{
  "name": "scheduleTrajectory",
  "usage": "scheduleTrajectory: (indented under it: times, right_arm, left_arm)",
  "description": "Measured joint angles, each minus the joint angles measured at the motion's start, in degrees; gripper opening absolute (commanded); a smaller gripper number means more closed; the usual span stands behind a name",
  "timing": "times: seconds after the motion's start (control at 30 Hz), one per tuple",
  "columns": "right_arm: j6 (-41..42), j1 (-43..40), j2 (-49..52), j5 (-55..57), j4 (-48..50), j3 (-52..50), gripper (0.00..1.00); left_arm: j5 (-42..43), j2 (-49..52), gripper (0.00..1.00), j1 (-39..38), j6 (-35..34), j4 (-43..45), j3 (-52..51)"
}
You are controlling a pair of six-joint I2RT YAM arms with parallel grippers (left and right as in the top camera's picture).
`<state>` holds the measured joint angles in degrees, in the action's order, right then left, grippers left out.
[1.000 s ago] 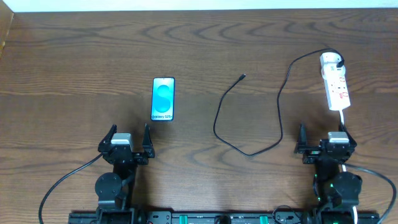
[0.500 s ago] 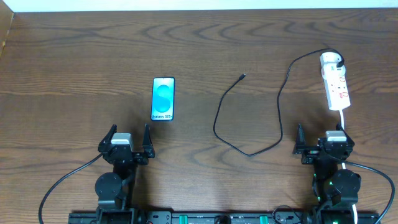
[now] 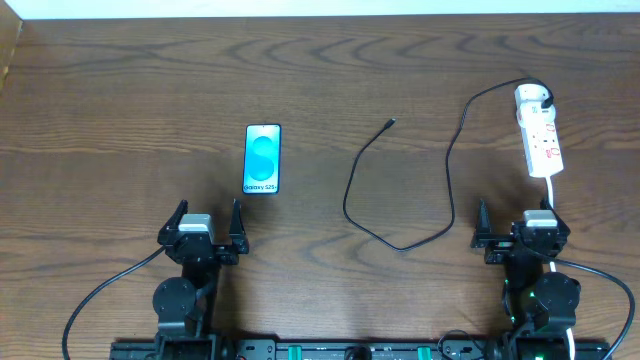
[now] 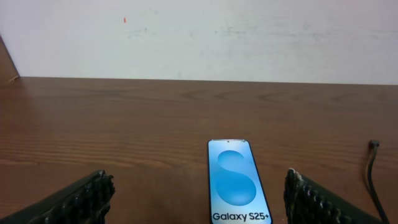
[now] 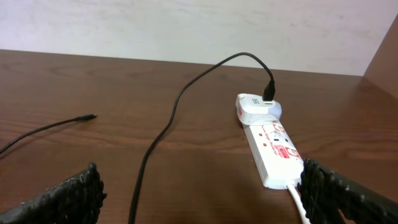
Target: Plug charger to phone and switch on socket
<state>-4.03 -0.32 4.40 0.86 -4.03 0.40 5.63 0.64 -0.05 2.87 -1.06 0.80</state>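
Table: dark wood, everything lies flat on it. The charger is the biggest item. Its black cable leaves the white adapter at far right, drops toward the near edge, loops left, then climbs to the plug tip at centre. The socket sits at right with its long axis near-to-far, slightly slanted. The adapter is seated in its far end and its white cord exits the near end. The phone is left of centre, screen up, long axis near-to-far, its lettered short edge on the near side. Left gripper: fingers spread wide, holding nothing, phone just beyond it and a little right. Right gripper: fingers likewise wide apart and empty, socket straight ahead of it. Key relation: the plug tip lies far and to the left of the right gripper and well right of the phone, with bare wood between. Judged, the right arm is nearer the tip. The last stretch of cable runs diagonally, tip aimed far-right, away from the phone. It would likely need turning before meeting the phone's near edge, where the port probably sits; the port itself is not visible.
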Motion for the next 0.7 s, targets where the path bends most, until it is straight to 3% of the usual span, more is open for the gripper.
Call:
scheduleTrajectory:
  times: [0.7]
  right_arm:
    - [-0.02, 0.0, 0.0, 0.0, 0.02, 0.0, 0.99]
  left_arm:
    - [0.0, 0.0, 0.9, 0.0, 0.0, 0.02, 0.0]
